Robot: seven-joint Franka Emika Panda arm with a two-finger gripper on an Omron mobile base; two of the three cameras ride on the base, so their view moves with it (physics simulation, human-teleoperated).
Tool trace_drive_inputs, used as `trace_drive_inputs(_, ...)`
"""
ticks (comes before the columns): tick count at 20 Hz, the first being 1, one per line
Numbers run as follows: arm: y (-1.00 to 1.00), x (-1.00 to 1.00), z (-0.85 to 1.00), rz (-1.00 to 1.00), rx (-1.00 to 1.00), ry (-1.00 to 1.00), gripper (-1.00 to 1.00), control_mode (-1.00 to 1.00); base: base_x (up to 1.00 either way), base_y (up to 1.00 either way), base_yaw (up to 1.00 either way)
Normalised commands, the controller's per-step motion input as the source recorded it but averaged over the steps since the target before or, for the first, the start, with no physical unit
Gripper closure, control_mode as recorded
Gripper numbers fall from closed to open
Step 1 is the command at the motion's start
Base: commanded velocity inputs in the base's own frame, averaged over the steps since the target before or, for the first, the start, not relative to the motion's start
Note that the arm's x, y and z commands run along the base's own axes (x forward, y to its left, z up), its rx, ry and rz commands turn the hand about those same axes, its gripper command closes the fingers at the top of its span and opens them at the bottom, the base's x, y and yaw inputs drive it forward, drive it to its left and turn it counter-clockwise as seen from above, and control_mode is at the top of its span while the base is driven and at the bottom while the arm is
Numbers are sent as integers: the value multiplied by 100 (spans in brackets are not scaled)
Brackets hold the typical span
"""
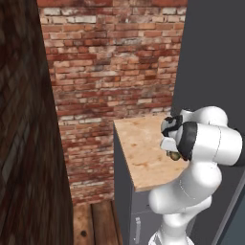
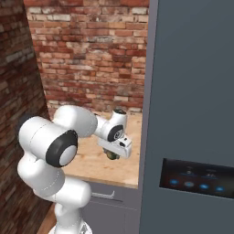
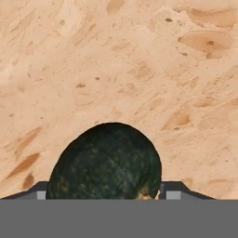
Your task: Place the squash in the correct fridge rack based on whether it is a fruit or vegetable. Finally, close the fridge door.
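Note:
The squash [image 3: 106, 162] is a dark green mottled ball sitting low between my gripper's [image 3: 107, 193] two fingertips [image 3: 173, 191], which press against its sides just above the wooden countertop [image 3: 121, 65]. From the base, the squash [image 2: 112, 155] peeks out under the hand, where the gripper [image 2: 113, 154] points down over the counter [image 2: 89, 167]. In the left base view the squash [image 1: 173, 155] shows beside the wrist. The fridge door is in view on the right.
A tall grey door with a black display panel [image 2: 196, 180] stands close on the right of the counter. Brick walls [image 1: 110, 62] close off the back and left. Grey cabinet drawers [image 1: 131, 215] sit under the countertop [image 1: 139, 148].

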Motion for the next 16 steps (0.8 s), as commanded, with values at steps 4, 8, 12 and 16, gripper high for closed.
trace_drive_inputs(4,10,-10,31,-5,0,0,100,-100,0,0,0)
trace_drive_inputs(8,16,-49,100,-8,-12,0,100,-100,0,0,0)
trace_drive_inputs(12,38,-73,100,-6,-16,-3,100,-100,0,0,0)
trace_drive_inputs(16,55,-81,100,-3,-11,0,100,-100,0,0,0)
